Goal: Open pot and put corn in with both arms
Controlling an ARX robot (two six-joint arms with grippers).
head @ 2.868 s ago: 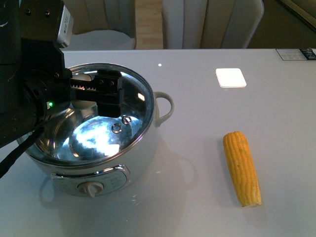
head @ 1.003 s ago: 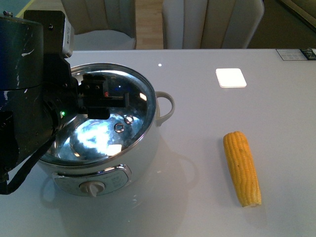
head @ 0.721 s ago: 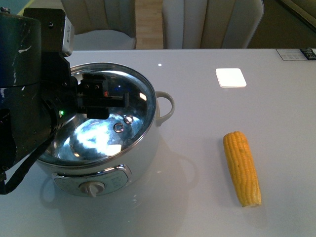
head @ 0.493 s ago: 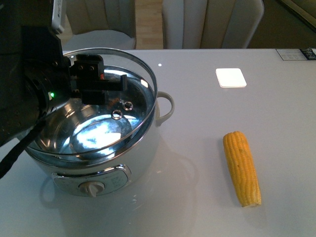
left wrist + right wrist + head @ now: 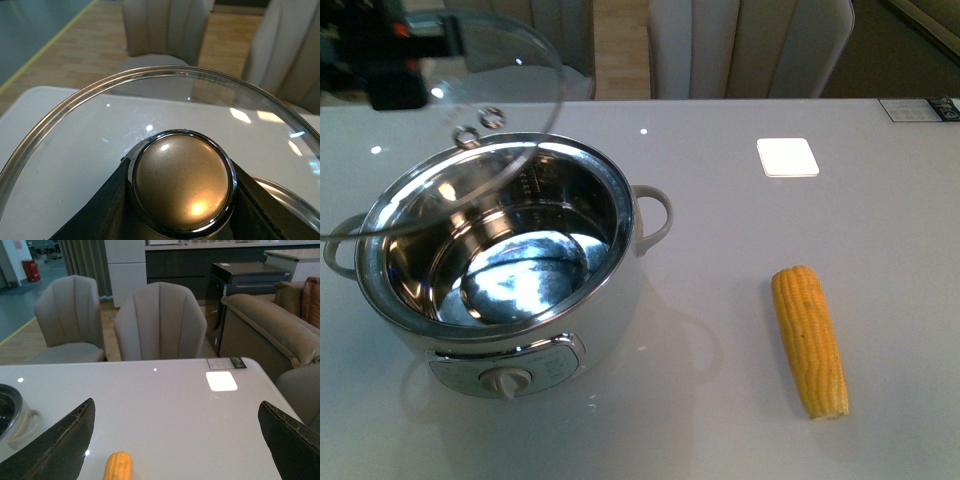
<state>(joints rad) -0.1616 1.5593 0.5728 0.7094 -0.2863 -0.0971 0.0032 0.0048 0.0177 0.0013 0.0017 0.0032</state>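
The white pot (image 5: 620, 300) stands uncovered at the left of the table, its steel bowl bare inside. The glass lid (image 5: 510, 70) hangs tilted above the pot's far left rim. My left gripper (image 5: 392, 72) is shut on the lid's round knob (image 5: 182, 182), with a black finger (image 5: 102, 210) pressed against each side. The yellow corn (image 5: 810, 340) lies on the table at the right, rounded end towards the back. In the right wrist view my right gripper (image 5: 175, 440) stands open above the table, and the corn's tip (image 5: 117, 466) shows below and between its fingers (image 5: 60, 445).
A white square pad (image 5: 787, 157) lies on the grey table (image 5: 720, 220) at the back right. Beige chairs (image 5: 750, 45) stand behind the far edge. The pot's right loop handle (image 5: 655, 215) sticks out towards the corn. A dial (image 5: 506, 381) sits on the pot's front.
My left gripper closed on the lid's knob, then lifted the lid off the pot, up and to the back left. The corn has not moved.
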